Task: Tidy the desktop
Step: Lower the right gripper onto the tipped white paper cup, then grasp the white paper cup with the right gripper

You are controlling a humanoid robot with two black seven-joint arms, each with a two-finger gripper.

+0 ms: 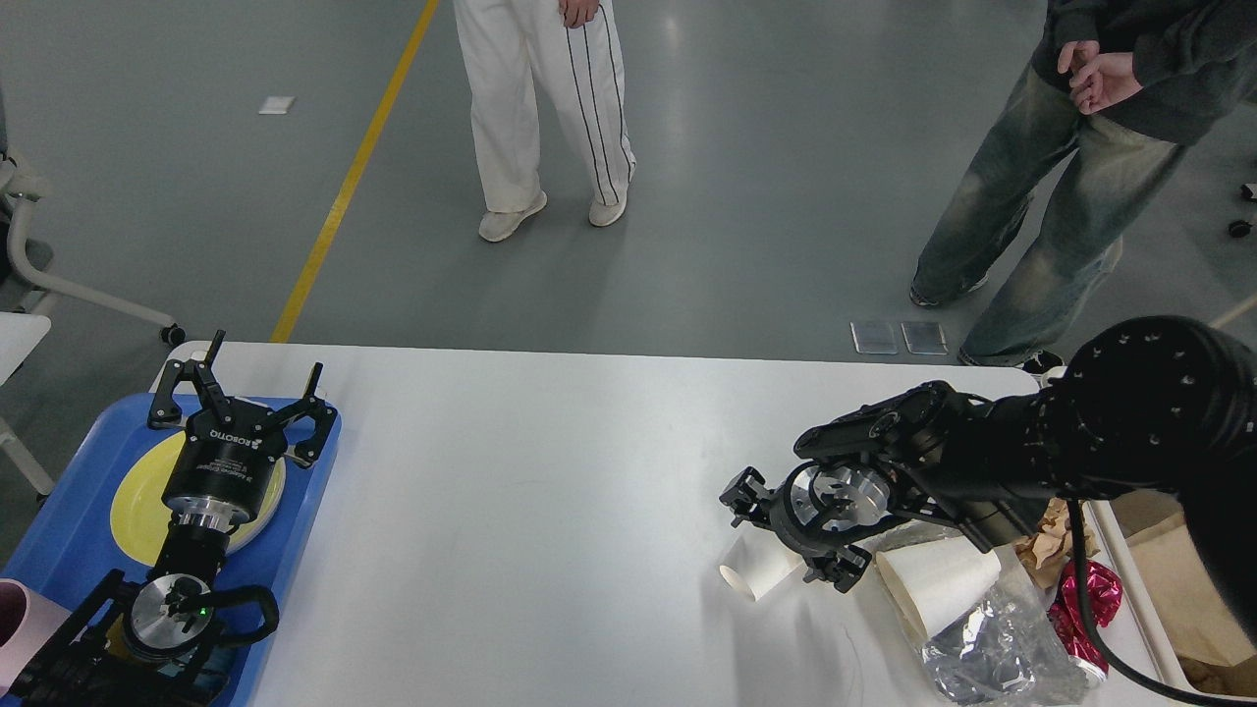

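Grey shop floor with a yellow line runs behind the desktop [550, 471], the wide white tabletop that fills the lower half of my head view. Two people stand beyond its far edge, one in white striped trousers [540, 108], one in faded jeans [1021, 206]. At the left end sits a blue tray [59, 530] holding a yellow plate [133, 501]; my left gripper [236, 388] hovers over the tray's far edge with its fingers spread wide and nothing between them. On the right, my right arm reaches in low, and my right gripper [791, 525] is down at a white paper cup [758, 570] lying on its side, mouth toward me. The fingers look to sit on either side of the cup, but I cannot tell whether they are pressing on it. Just right of that lies a second white cup [933, 584], resting on crumpled clear plastic [982, 653], with a red foil wrapper [1080, 604] and brown crumpled paper [1051, 540] beside it, near the beige bin [1159, 579].
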